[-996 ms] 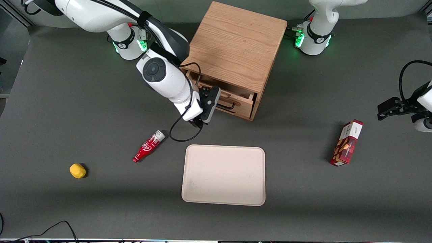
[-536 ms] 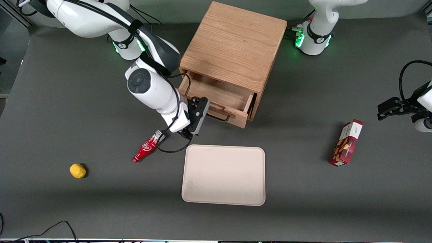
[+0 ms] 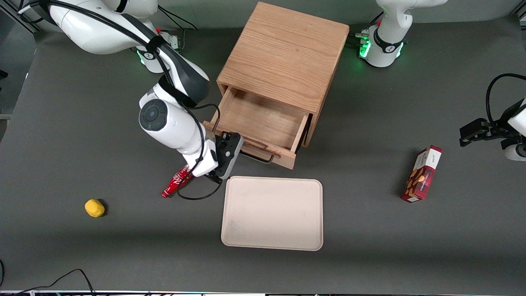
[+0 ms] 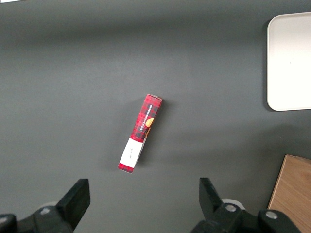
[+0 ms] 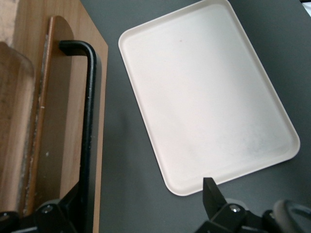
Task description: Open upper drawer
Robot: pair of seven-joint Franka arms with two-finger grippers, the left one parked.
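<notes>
The gripper [image 3: 230,153] sits at the drawer [image 3: 263,119] front, fingers spread astride its handle [image 5: 88,131], whose bar runs crosswise to the pull.

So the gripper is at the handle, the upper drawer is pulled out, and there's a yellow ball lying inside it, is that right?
Not quite. The upper drawer is pulled out and the gripper is at its handle, but the front view shows the drawer bare inside. The yellow ball lies on the table, toward the working arm's end and nearer the front camera than the cabinet.
</notes>
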